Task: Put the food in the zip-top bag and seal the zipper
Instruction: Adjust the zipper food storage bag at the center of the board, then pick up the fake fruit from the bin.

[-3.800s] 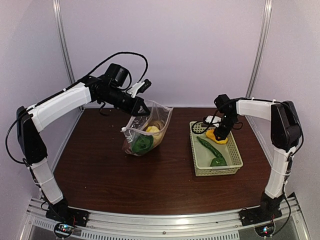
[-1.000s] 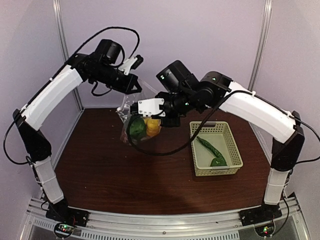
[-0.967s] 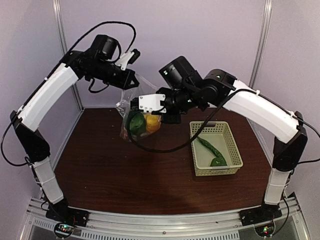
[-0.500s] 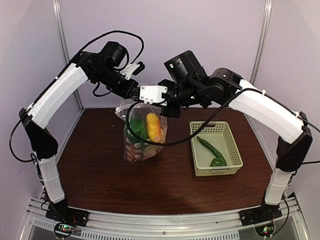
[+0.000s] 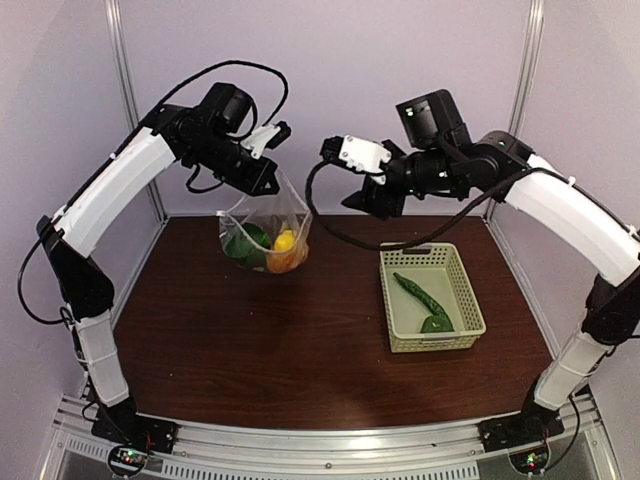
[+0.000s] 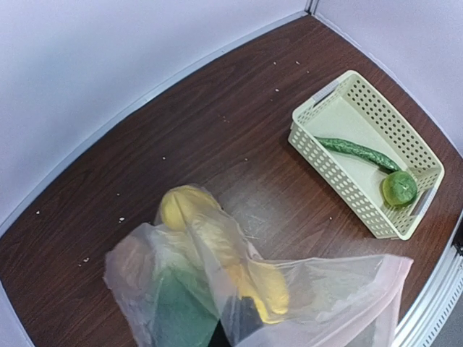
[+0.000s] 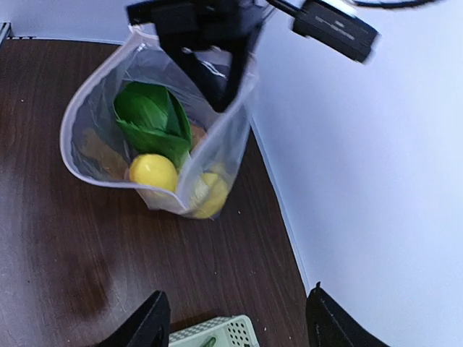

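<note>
Food is split between two places. In the zip-top bag (image 5: 264, 232) you can see the leafy bok choy (image 7: 152, 116), a yellow lemon (image 7: 153, 172), a second yellow piece (image 7: 210, 195) low at the bag's edge, and an orange piece (image 5: 281, 262) at the bottom. The cucumber (image 5: 414, 291) and the green pepper (image 5: 435, 323) lie in the pale green basket (image 5: 455, 290) on the right side of the desk (image 5: 300, 360). Your left arm (image 5: 115, 190) reaches over the far left of the desk, and the left jaws are clamped together on the top edge of the bag. The bag hangs down from them with the food bunched in its lower end; whether its bottom touches the desk you cannot tell. In the right wrist view the bag's mouth gapes open as a wide loop, and the zipper strip shows as a whitish band around its rim. Your right arm (image 5: 570, 210) is raised above the far side of the desk, between bag and basket. The right jaws stand apart with nothing between them, clear of the bag. In the basket the cucumber lies lengthwise, and the pepper sits at the near end, just beside the cucumber's tip.
</note>
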Tool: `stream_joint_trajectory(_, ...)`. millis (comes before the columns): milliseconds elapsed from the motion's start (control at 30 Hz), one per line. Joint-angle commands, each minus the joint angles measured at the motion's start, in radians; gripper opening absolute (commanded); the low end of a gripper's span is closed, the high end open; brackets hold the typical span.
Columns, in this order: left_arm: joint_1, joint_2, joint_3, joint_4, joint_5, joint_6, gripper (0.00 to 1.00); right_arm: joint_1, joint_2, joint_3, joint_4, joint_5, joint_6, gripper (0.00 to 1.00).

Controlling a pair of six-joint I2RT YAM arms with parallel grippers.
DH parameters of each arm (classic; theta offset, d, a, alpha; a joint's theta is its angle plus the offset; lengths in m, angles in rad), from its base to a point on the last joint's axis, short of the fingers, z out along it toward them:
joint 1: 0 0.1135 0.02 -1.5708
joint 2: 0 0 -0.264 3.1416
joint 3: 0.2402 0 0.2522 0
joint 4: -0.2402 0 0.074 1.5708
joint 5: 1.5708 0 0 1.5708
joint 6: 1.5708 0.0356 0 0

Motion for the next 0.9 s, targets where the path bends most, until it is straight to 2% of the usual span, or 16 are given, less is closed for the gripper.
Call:
stream_joint_trajectory(0, 0.003, -0.038, -0.129, 0.131, 0.119, 0.014, 0.0, -0.17, -0.13, -0.19, 0.025, -0.203, 0.096, 0.64)
stream_joint_trajectory(133, -0.001, -0.04, -0.238, 0.177, 0.118, 0.019, 0.0, -0.287, -0.172, -0.423, -0.05, -0.292, 0.05, 0.64)
stream_joint_trajectory(233, -0.001, -0.04, -0.284, 0.195, 0.116, 0.019, 0.0, -0.351, -0.16, -0.541, -0.122, -0.322, 0.037, 0.6)
stream_joint_trajectory(333, -0.001, -0.045, -0.308, 0.207, 0.12, 0.014, 0.0, -0.378, -0.141, -0.621, -0.19, -0.314, 0.022, 0.59)
stream_joint_trajectory(433, -0.001, -0.054, -0.327, 0.22, 0.135, 0.012, 0.0, -0.38, -0.149, -0.73, -0.182, -0.281, 0.037, 0.61)
stream_joint_trajectory(700, -0.001, -0.069, -0.34, 0.226, 0.153, 0.005, 0.0, -0.396, -0.116, -0.791, -0.16, -0.177, 0.108, 0.62)
stream_joint_trajectory(867, -0.004, -0.073, -0.343, 0.226, 0.158, 0.005, 0.0, -0.401, -0.073, -0.822, -0.148, -0.149, 0.126, 0.68)
